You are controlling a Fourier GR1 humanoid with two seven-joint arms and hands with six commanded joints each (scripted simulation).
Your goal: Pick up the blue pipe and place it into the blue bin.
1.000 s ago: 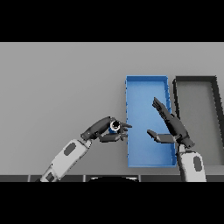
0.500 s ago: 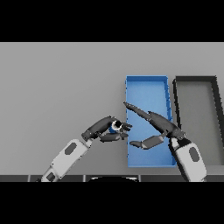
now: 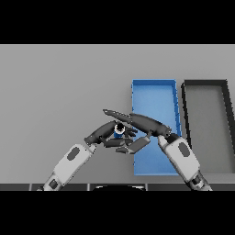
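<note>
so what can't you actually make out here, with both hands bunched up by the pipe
- Blue pipe, head view: only a small end shows between the hands.
- Left hand: the right hand lies across its fingers.
- Blue bin: near floor covered by the right arm.
- Dark bin: near-left corner hidden by the right arm.

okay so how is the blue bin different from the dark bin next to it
The blue bin is bright blue; the dark bin is black-walled with a grey floor. The blue bin sits nearer the middle, the dark bin at the right edge. The right hand reaches across the blue bin's near corner; the right forearm overlaps the dark bin's near-left corner. Both are open rectangular trays.
</note>
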